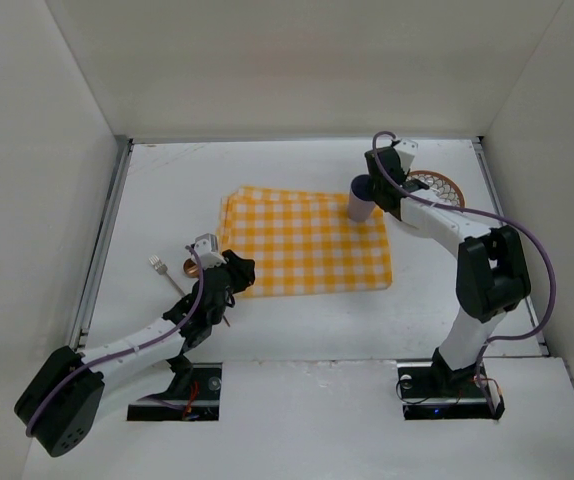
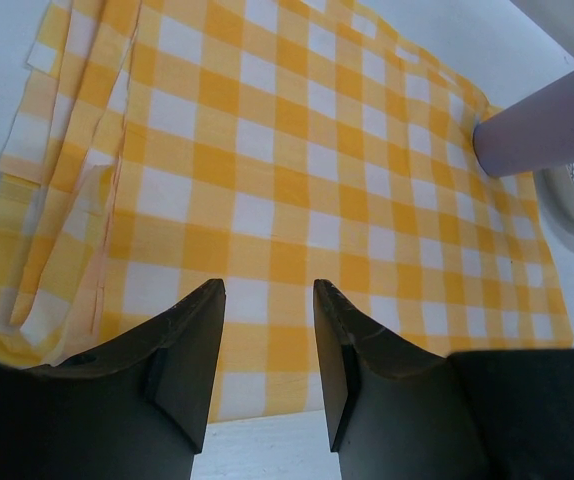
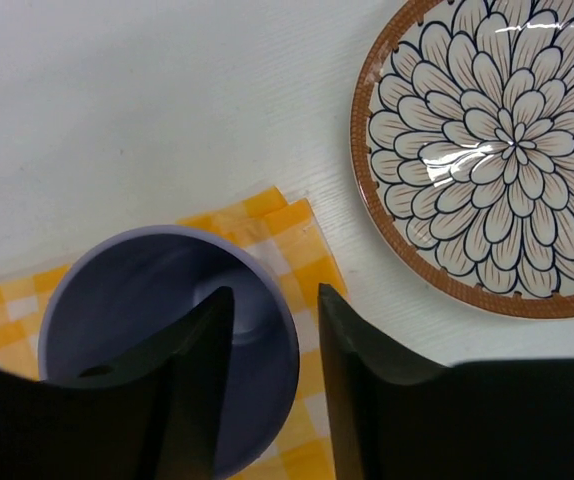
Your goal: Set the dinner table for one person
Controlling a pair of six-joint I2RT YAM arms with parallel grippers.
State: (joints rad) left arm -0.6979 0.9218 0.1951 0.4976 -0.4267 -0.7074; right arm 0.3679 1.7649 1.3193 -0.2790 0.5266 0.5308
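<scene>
Now right gripper (image 3: 274, 295) stands apart, straddling purple cup (image 3: 117, 300) rim on checked cloth (image 3: 297, 225); dinner table (image 3: 117, 100) lies beneath. Best lift straight up, clearing the rim; left gripper (image 2: 267, 290) apart, empty.

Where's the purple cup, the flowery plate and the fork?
purple cup (image 3: 117, 310): right wrist view, inner wall.
flowery plate (image 3: 507, 150): right wrist view, painted middle.
fork (image 1: 155, 264): top external view, tines.

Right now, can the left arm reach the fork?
Probably yes. The fork lies on bare table just left of the open left hand, and a round copper-coloured item sits between them.
</scene>
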